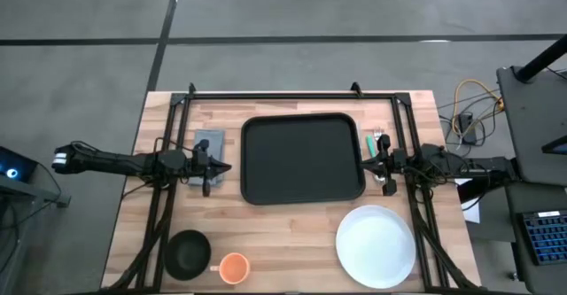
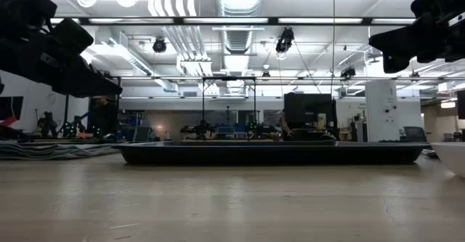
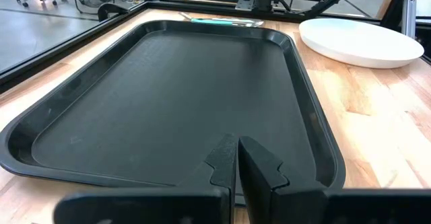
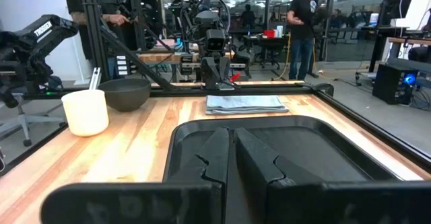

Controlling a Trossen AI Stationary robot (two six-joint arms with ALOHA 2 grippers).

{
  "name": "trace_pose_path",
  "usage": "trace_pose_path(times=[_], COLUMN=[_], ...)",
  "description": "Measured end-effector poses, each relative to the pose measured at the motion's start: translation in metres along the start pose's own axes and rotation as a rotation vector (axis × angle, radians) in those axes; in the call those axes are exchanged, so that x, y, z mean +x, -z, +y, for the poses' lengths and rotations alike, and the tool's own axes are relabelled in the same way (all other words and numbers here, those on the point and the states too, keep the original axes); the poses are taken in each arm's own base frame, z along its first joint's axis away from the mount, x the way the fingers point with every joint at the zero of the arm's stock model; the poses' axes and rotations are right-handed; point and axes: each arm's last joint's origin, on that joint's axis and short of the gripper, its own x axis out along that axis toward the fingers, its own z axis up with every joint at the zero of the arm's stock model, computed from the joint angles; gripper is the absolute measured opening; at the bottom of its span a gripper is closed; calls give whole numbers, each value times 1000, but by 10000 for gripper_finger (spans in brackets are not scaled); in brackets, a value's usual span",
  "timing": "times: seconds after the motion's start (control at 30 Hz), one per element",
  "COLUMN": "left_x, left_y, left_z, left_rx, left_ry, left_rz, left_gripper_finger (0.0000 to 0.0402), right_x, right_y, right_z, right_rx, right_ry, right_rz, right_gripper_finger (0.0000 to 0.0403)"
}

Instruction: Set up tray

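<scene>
Overhead, the tray (image 1: 302, 159) lies empty in the middle of the table, and everything else sits around it: a grey napkin (image 1: 209, 144) just off its left edge, cutlery (image 1: 376, 143) just off its right edge, a white plate (image 1: 376, 245) near its front right corner, and a dark bowl (image 1: 189, 252) with an orange cup (image 1: 233, 267) well off its front left corner. The left gripper (image 1: 221, 166) hovers beside the tray over the napkin; the right gripper (image 1: 370, 165) hovers at the opposite edge.

From table height, the tray rests flat with both arms raised clear of it.

Through the left wrist, the left gripper's fingers (image 3: 222, 160) are nearly together and hold nothing. Through the right wrist, those fingers (image 4: 217, 150) are likewise closed and empty.

To start well, I judge each gripper should open before descending, then take the item nearest it, so the arms never cross over the tray.
</scene>
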Motion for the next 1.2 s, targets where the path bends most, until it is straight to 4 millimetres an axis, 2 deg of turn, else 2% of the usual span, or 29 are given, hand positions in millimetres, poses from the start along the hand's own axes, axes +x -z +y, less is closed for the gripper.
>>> trace_pose_path(times=[1.2], left_x=[0], left_y=[-1], left_z=[0], left_rx=[-3], left_ry=[-1], left_rz=[-16], left_gripper_finger=[0], right_x=[0], right_y=[-1], right_z=[0], right_rx=[0], right_ry=[0], right_rz=[-9], right_gripper_finger=[18])
